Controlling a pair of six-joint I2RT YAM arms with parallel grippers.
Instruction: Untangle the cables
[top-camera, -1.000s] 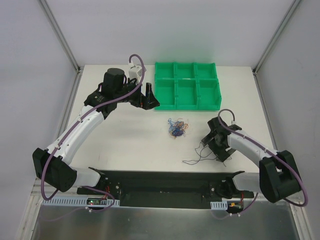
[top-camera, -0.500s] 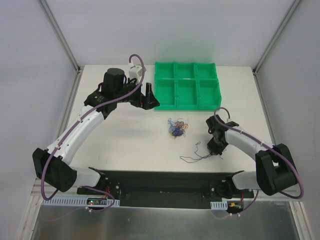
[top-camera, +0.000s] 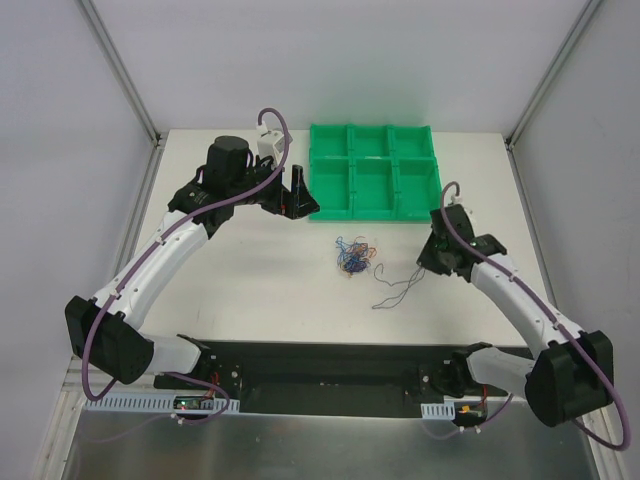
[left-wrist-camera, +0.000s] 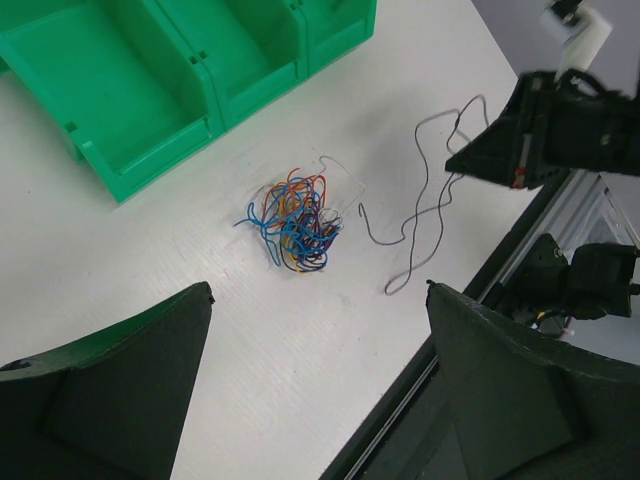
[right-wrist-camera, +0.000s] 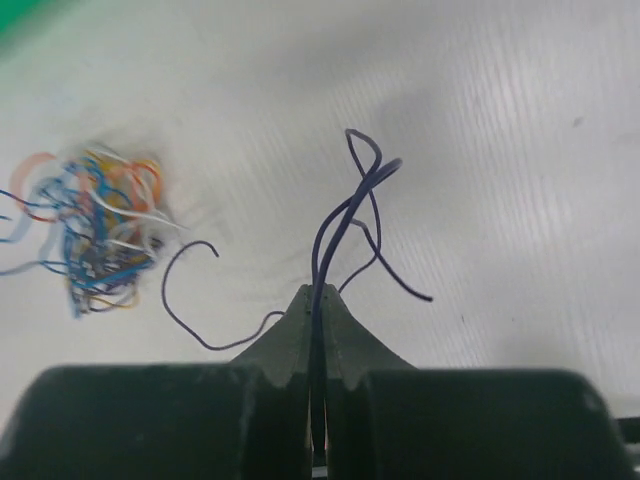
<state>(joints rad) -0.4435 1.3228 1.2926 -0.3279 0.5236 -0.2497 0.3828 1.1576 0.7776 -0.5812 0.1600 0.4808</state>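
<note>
A small knot of thin blue, orange and purple cables (top-camera: 353, 256) (left-wrist-camera: 295, 222) (right-wrist-camera: 95, 235) lies on the white table in front of the green bins. One dark purple cable (top-camera: 395, 288) (left-wrist-camera: 425, 215) (right-wrist-camera: 345, 215) is separate from the knot, to its right. My right gripper (top-camera: 434, 258) (right-wrist-camera: 322, 292) is shut on it partway along, and the strand loops out past the fingertips while one loose end trails on the table. My left gripper (top-camera: 298, 200) (left-wrist-camera: 320, 290) hangs open above the table, left of the bins, with nothing between its fingers.
A green tray of several bins (top-camera: 370, 212) (left-wrist-camera: 150, 165) stands at the back, just behind the knot. A black mounting rail (top-camera: 330, 365) (left-wrist-camera: 470, 330) runs along the near table edge. White walls with metal posts close in the sides.
My right gripper closed on the dark purple cable, then moved away from the near edge toward the bins, dragging the cable with it. The left arm has not moved.
</note>
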